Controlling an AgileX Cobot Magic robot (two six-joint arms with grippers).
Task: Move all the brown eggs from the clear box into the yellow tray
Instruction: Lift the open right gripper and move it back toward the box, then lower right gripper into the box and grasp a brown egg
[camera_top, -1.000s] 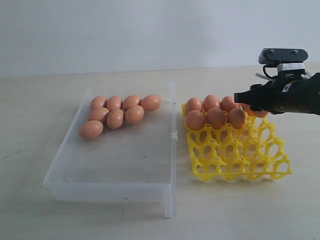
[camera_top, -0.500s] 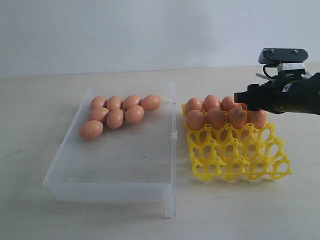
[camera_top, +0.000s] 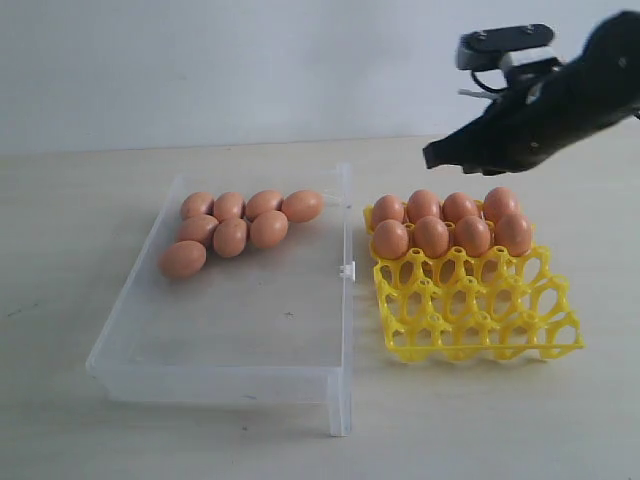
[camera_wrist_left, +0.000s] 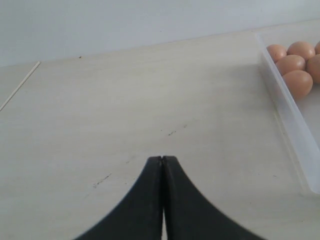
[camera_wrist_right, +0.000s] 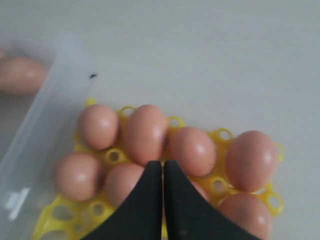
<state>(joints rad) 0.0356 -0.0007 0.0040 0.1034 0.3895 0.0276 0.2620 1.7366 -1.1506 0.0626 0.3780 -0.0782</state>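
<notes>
Sixteen brown eggs (camera_top: 230, 237) on view, in two lots of eight.

Lot one: eight eggs loose on the floor of the clear box (camera_top: 230, 385). They are bunched toward its far left corner and touch one another. The floor toward the box's near edge is bare plastic.

Lot two: eight eggs seated in the yellow tray (camera_top: 470, 300). They fill the two rows along its far edge, four to a row. The rows toward its near edge stand as open cups.

Box and tray: both flat on the tabletop (camera_top: 80, 200), the box to the left. The tray lies just beside the box's right wall, a narrow gap between them.

Right gripper (camera_top: 432, 158): raised in the air above the tray's far edge, touching nothing. Its black jaws are closed tip to tip and hold nothing. Its wrist view looks down past the closed tips onto the seated eggs.

Left gripper (camera_wrist_left: 162, 158): outside the exterior view. Its wrist view shows the jaws pressed together, empty, above bare tabletop. One wall of the box and a few eggs are in sight nearby.
</notes>
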